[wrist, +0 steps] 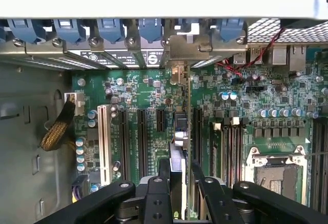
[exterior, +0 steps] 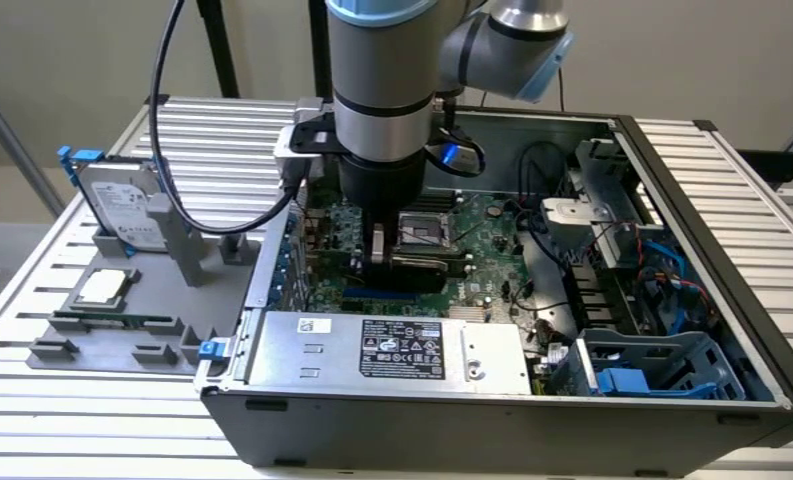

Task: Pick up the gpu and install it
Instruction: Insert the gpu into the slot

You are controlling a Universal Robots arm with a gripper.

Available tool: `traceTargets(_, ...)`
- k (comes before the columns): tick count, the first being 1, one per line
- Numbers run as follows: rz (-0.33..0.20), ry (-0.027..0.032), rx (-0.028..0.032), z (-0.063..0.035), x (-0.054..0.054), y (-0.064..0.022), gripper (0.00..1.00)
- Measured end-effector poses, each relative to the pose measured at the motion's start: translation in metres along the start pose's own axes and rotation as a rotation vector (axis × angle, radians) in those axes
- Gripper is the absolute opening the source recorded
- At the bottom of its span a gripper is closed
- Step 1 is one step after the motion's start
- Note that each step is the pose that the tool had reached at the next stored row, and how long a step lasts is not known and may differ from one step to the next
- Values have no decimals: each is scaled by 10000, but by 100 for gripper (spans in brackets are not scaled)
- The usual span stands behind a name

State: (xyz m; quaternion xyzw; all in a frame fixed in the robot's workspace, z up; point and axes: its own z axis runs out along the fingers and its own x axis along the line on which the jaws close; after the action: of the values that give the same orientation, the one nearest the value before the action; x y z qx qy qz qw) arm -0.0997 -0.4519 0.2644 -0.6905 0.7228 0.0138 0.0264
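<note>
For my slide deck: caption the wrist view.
Gripper holds the gpu edge-on over the motherboard expansion slots.

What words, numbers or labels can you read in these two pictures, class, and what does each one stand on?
No text can be read with confidence.
Power supply: black label with white print, too small to read.
Hard drive: white label, print too small.
Slot bracket stickers behind the motherboard: marks blurred.
The gpu in the gripper: no text seen.
</note>
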Motion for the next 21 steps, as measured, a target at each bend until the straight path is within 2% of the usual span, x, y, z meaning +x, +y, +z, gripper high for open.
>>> traceTargets(10,-157,-3,-11,20,-7,8,0)
traceTargets(21,-149,5,-63,54,-15,25,0)
